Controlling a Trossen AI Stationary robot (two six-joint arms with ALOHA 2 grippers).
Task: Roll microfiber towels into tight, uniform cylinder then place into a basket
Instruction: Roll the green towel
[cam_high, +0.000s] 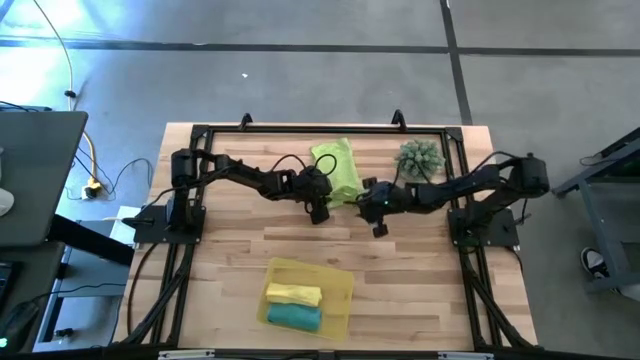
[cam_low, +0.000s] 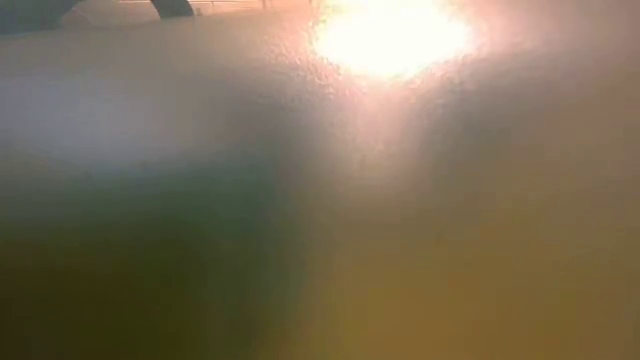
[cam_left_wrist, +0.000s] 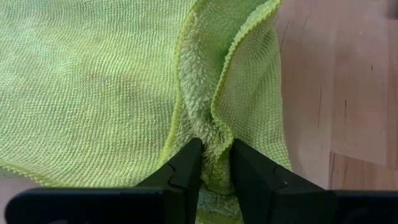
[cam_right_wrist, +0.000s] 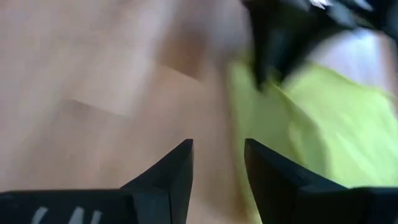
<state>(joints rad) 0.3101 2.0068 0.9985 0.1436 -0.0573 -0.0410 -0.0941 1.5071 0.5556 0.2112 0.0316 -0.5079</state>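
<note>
Lime green towel (cam_left_wrist: 93, 81) showing as soft cloth: flat woven-looking ribbed face, fluffy looped pile on folded-over side, stitched edge running along hem. Table (cam_high: 230, 250) showing as pale wood planks, matt, fine grain and seams visible. Left gripper (cam_left_wrist: 214, 163) fingers looking like matt black plastic, smooth, pinching cloth fold. Right gripper (cam_right_wrist: 217, 163) fingers appearing same smooth dark matt. Basket (cam_high: 340, 285) looking like yellow plastic, slightly see-through. Yellow towel (cam_high: 293, 294) and teal towel (cam_high: 294, 317) lying as soft rolled cloth.
</note>
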